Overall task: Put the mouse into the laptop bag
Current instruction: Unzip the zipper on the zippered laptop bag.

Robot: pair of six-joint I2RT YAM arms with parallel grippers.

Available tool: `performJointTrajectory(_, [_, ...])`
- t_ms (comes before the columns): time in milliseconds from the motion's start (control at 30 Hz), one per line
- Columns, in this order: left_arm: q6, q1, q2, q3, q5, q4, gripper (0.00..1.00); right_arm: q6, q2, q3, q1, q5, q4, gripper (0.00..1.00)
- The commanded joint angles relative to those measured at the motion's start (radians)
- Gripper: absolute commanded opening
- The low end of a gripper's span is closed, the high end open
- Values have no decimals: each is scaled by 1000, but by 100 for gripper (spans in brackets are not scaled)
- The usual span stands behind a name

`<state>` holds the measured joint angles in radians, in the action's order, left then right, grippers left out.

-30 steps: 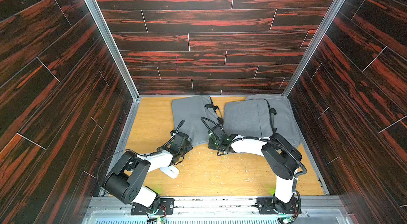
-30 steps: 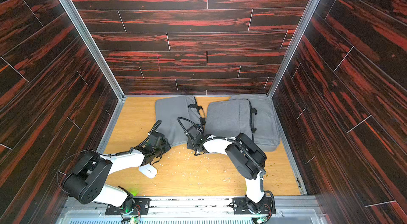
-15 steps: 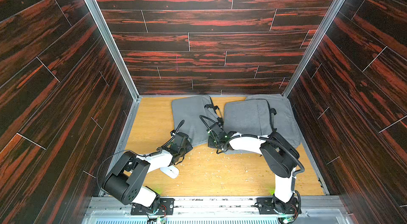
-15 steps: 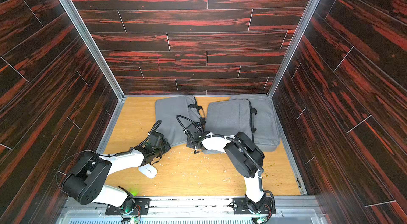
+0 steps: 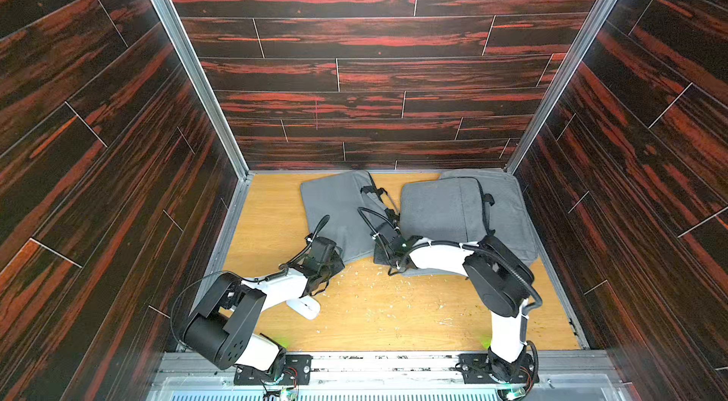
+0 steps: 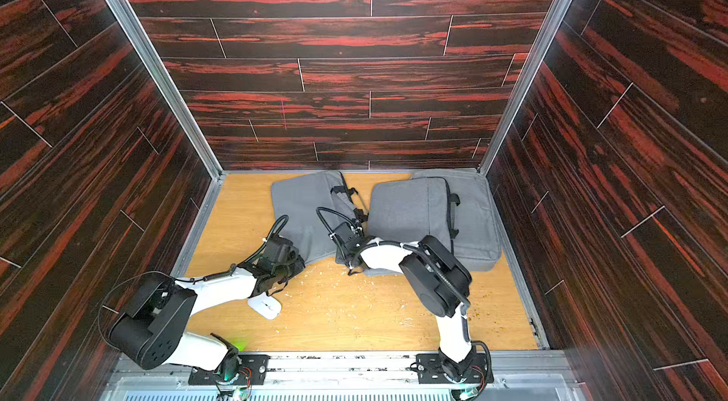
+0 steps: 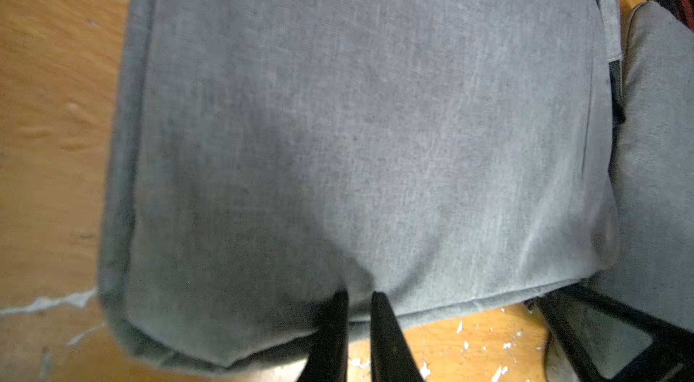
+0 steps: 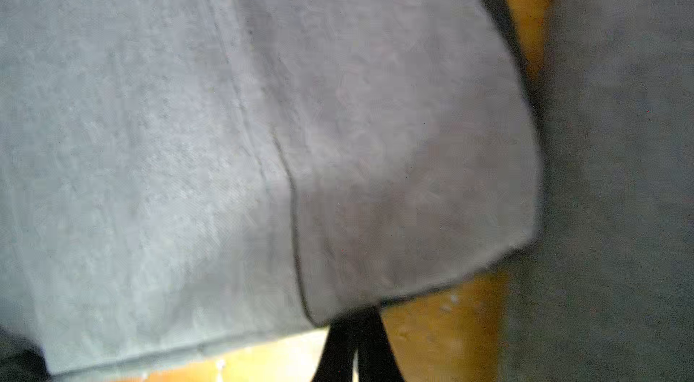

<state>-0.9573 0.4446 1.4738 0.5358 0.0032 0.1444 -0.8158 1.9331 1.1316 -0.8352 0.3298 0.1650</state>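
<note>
Fully closed right pincer [image 8: 355, 318] at bag [image 8: 180, 143]

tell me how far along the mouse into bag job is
Done: nothing packed. In hand: left gripper pinches the near edge of a grey fabric laptop bag; right gripper is closed at the same bag's edge. Remaining: the white oval mouse lies ungripped on the wooden table.

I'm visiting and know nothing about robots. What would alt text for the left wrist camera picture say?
A grey laptop bag fills most of the close-up, lying on a wooden table. At its near edge the two black fingers of the left gripper stand nearly together and appear to pinch the fabric. A second grey bag lies beside it.
</note>
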Motion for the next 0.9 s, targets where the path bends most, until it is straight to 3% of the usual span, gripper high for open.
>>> performJointTrajectory(0, [14, -62, 4, -76, 3, -226, 18, 33, -25, -97, 14, -41, 33, 0])
performJointTrajectory(233, [63, -222, -125, -83, -49, -355, 18, 109, -52, -187, 6, -180, -101, 0])
performJointTrajectory(433, [126, -313, -224, -17, -118, -472, 21, 136, -50, -190, -76, -313, -193, 0])
performJointTrajectory(567, [184, -312, -239, 61, -34, -500, 25, 108, -21, -166, -122, -446, -276, 0])
performJointTrajectory(700, [177, -298, -250, 83, 58, -509, 30, 82, 4, -134, -143, -497, -307, 0])
performJointTrajectory(767, [167, -277, -276, 67, 60, -524, 37, 76, 6, -123, -144, -502, -312, 0])
performJointTrajectory(833, [155, -251, -313, 36, 63, -532, 58, 83, 7, -109, -143, -499, -308, 0])
performJointTrajectory(867, [147, -241, -331, 21, 63, -538, 63, 91, 10, -100, -143, -496, -300, 0])
